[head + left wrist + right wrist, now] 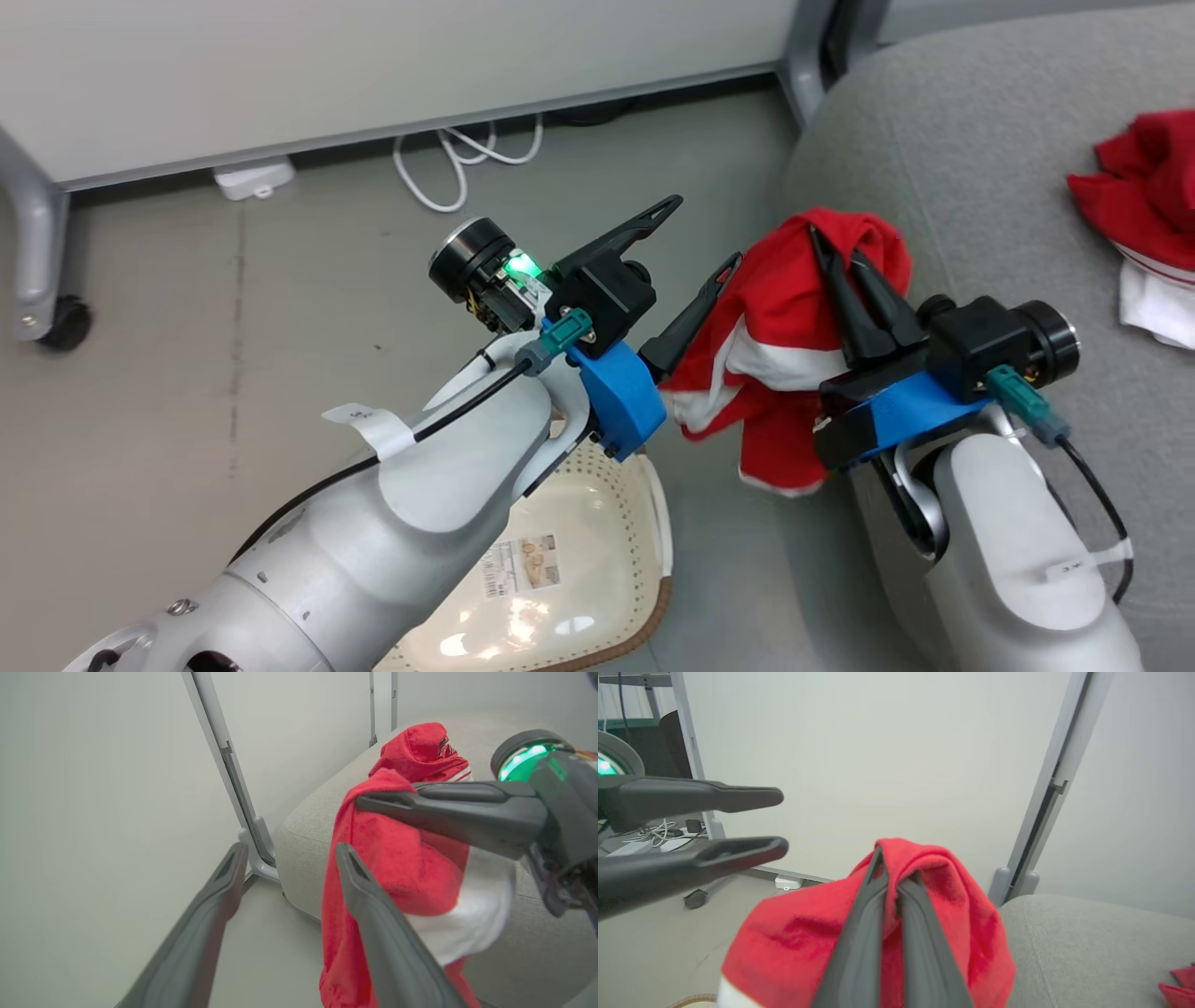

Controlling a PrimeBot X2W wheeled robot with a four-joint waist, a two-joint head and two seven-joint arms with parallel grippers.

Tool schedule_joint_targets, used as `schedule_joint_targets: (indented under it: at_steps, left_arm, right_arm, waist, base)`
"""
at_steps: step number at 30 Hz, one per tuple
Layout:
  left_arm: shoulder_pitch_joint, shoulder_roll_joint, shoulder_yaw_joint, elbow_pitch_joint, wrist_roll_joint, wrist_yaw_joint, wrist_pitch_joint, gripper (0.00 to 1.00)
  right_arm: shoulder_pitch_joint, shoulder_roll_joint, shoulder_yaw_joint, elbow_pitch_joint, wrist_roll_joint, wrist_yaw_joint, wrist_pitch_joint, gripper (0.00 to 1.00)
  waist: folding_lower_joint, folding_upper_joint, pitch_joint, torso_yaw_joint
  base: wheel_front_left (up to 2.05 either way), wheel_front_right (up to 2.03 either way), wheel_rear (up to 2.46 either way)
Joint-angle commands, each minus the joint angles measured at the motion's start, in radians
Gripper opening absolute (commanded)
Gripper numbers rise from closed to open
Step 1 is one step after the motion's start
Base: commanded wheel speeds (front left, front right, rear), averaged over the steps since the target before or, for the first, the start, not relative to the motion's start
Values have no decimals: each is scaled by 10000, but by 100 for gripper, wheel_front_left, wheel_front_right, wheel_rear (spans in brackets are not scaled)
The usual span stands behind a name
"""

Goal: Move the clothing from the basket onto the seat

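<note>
My right gripper (836, 247) (889, 858) is shut on a red garment with white trim (775, 345) (397, 868) (794, 933), which hangs in the air at the left edge of the grey seat (980, 140) (308, 821) (1087, 942). Just left of the hanging cloth, my left gripper (705, 233) (287, 854) (780, 821) is open and holds nothing. A second red garment (1144, 196) (420, 751) lies bunched on the seat at the right. The cream basket (597, 523) stands on the floor below my left forearm, its barcode sticker showing.
A white panel on grey legs runs along the back, with a caster (56, 322) at the left and a leg (803, 56) next to the seat. A white cable (457, 159) and a white plug block (252, 177) lie on the grey floor.
</note>
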State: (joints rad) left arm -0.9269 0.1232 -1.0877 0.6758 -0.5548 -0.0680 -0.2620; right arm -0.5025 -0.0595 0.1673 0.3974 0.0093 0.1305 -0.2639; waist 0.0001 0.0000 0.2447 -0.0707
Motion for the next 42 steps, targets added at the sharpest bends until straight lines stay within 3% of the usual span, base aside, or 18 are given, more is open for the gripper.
schedule_joint_targets:
  at_steps: [1, 11, 20, 33, 42]
  left_arm:
    - [-149, 50, -36, -26, 36, 3, -42, 100]
    - [-276, 5, -232, -19, 91, -153, -36, 100]
    - [-122, -155, -413, -71, 80, -258, -36, 100]
    - [45, -124, -321, -169, 130, -212, -36, 100]
    - [-434, 49, -214, -349, 269, -57, 8, 100]
  right_arm:
    - [129, -35, -100, -169, -31, 5, -5, 0]
    - [657, 38, -730, -1151, 243, 5, -6, 0]
    - [1627, -35, -1348, -1904, 307, 5, -4, 0]
    - [1791, -89, -1467, -2473, 286, 5, -6, 0]
    - [-83, -401, -1921, -2972, 398, 5, -4, 0]
  waist:
    - [-1, 0, 288, -444]
    - [-1, 0, 559, -1785]
    - [-1, 0, 509, -2359]
    - [-1, 0, 449, -2457]
    - [-1, 0, 1227, -2198]
  base:
    - [0, 0, 0]
    - [0, 0, 0]
    - [0, 0, 0]
    - [0, 0, 0]
    - [0, 0, 0]
